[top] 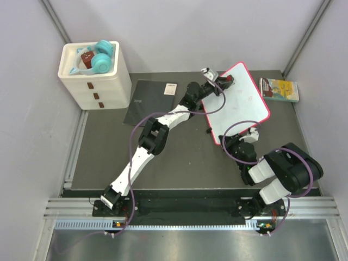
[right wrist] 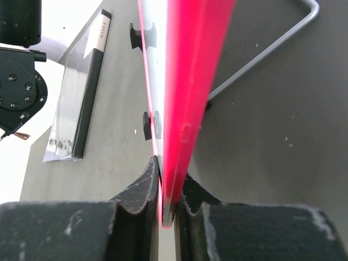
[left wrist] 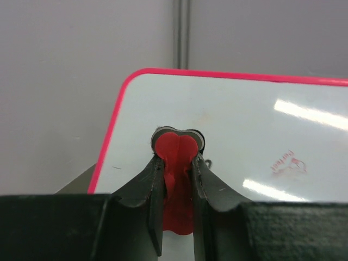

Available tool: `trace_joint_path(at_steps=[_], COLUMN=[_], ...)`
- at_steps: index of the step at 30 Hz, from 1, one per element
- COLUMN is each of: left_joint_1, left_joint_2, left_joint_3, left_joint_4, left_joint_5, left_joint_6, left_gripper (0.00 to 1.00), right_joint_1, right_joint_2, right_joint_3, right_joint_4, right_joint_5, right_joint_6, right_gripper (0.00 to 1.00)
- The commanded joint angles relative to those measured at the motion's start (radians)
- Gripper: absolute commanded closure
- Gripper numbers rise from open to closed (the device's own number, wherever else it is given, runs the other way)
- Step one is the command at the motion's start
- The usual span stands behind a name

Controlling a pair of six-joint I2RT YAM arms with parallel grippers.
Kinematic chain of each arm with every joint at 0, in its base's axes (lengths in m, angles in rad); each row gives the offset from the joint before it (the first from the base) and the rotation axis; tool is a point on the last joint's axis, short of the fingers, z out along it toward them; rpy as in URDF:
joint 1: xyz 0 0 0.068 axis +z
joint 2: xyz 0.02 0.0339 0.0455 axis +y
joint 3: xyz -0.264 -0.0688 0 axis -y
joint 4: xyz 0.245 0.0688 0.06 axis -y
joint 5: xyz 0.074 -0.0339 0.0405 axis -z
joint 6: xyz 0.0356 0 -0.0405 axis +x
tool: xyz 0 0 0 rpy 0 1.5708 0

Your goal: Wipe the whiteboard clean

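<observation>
The whiteboard (top: pixel 239 103), white with a pink-red frame, lies turned at an angle right of the table's middle. It fills the lower right of the left wrist view (left wrist: pixel 244 119), almost blank, with a small red logo and a tiny dark mark beside my finger. My left gripper (top: pixel 224 81) is at the board's far left corner, shut on a red eraser (left wrist: pixel 174 149) pressed against the surface. My right gripper (top: pixel 247 134) is shut on the board's near edge; its jaws clamp the pink-red frame (right wrist: pixel 190 81) in the right wrist view.
A white drawer box (top: pixel 95 81) holding blue headphones (top: pixel 100 57) stands at the back left. A flat black notebook (top: pixel 149 100) lies left of the board. A yellow-green book (top: pixel 278 89) lies right of it. A grey wire stand (right wrist: pixel 261 54) sits behind the board.
</observation>
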Motion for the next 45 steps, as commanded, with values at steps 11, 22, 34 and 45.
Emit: trace_joint_path(at_steps=[11,22,34,45], left_joint_1=[-0.025,-0.094,-0.149,-0.174], left_joint_2=[-0.115,-0.179,-0.087,-0.116], left_joint_3=[-0.042,-0.125,-0.022,-0.077], left_joint_4=[-0.196,-0.274,0.007,0.221], left_joint_5=[0.662,0.35,0.247,0.399], left_joint_6=[0.125,0.408,0.183,-0.105], left_gripper=[0.98,1.0,1.0,1.0], right_joint_1=[0.065,0.071,0.075,0.077], right_joint_2=[0.039,0.037,0.036,0.036], right_joint_3=[-0.045,-0.042,-0.04,-0.039], right_joint_4=[-0.373,-0.382,-0.385,-0.39], right_joint_5=[-0.155,-0.149,-0.147,-0.145], right_joint_6=[-0.114,-0.116,-0.122,-0.122], right_gripper=[1.0,1.0,1.0,1.0])
